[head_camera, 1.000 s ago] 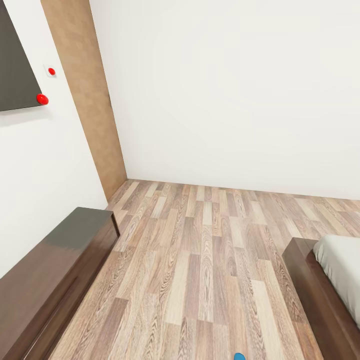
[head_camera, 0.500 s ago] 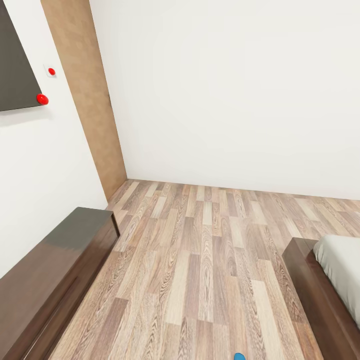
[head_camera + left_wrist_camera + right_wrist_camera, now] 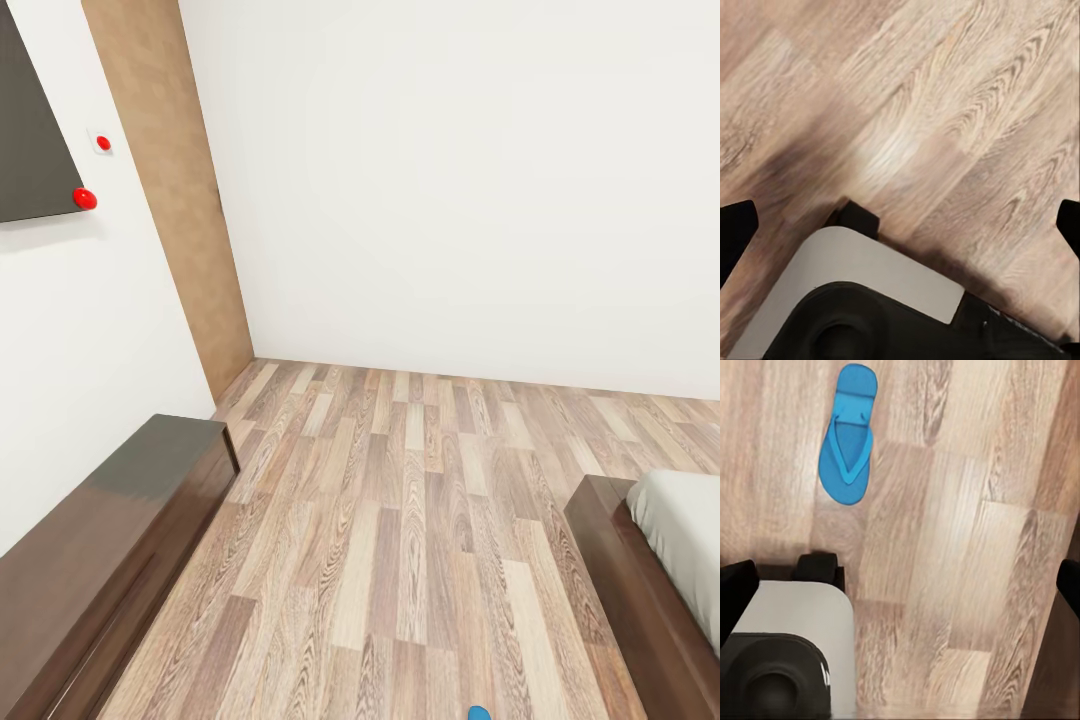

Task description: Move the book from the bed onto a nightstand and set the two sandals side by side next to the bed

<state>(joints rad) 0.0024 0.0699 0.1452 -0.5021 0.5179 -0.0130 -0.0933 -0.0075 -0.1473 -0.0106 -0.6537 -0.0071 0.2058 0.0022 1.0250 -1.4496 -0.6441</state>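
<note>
Both tools hang spread wide and grasping nothing: the left tool (image 3: 900,225) has its dark fingertips at the two side edges of its wrist frame, over bare wood floor (image 3: 945,112) and the robot's own grey-and-black base (image 3: 862,292). The right tool (image 3: 900,585) is released likewise, carried low, probably for driving. One blue sandal (image 3: 848,433) lies flat on the floor in the upper left of that frame, ahead of the fingers. In the head view its tip (image 3: 479,714) shows at the bottom edge, the bed (image 3: 640,580) at lower right, a low dark cabinet (image 3: 100,540) at lower left.
</note>
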